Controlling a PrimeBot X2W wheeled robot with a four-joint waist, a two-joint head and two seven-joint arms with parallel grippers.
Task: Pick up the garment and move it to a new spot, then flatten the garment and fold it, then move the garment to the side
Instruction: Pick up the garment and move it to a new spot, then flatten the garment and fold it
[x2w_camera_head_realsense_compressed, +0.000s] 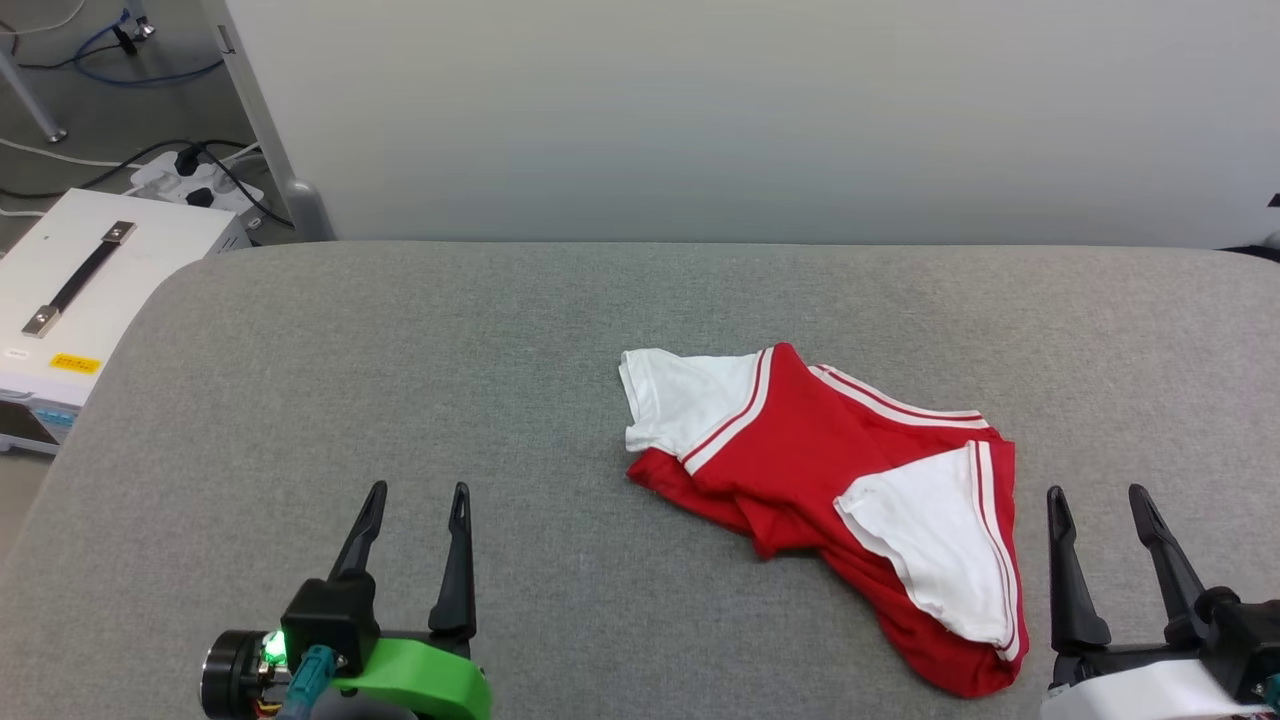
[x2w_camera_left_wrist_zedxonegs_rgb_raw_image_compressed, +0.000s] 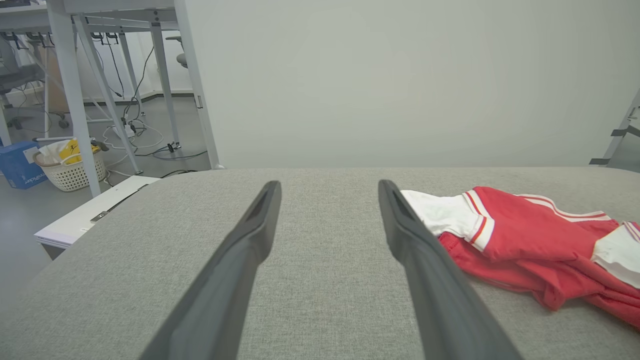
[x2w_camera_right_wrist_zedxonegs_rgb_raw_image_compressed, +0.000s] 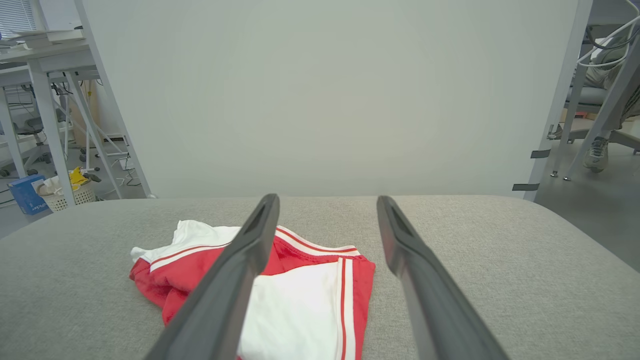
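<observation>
At nine o'clock in the head view, a white box with a black strap handle (x2w_camera_head_realsense_compressed: 88, 272) is seen beside the grey fabric-covered table (x2w_camera_head_realsense_compressed: 400, 340). At eight o'clock the left gripper (x2w_camera_head_realsense_compressed: 419, 490) is held with jaws spread, gripping nothing. The garment (x2w_camera_head_realsense_compressed: 800, 450), a crumpled red soft-fabric T-shirt with white stripe-edged sleeves, is laid at four o'clock from centre. At its three o'clock, just beside it, the right gripper (x2w_camera_head_realsense_compressed: 1096, 492) is likewise held spread, gripping nothing.

Right gripper (x2w_camera_right_wrist_zedxonegs_rgb_raw_image_compressed: 326, 200) with dark fingers spread wide, crumpled red-and-white garment (x2w_camera_right_wrist_zedxonegs_rgb_raw_image_compressed: 300, 300) on the grey padded surface (x2w_camera_right_wrist_zedxonegs_rgb_raw_image_compressed: 500, 260) — partly behind the left finger, pale panel (x2w_camera_right_wrist_zedxonegs_rgb_raw_image_compressed: 325, 100) at the far edge, a shoe (x2w_camera_right_wrist_zedxonegs_rgb_raw_image_compressed: 595, 155) far right
</observation>
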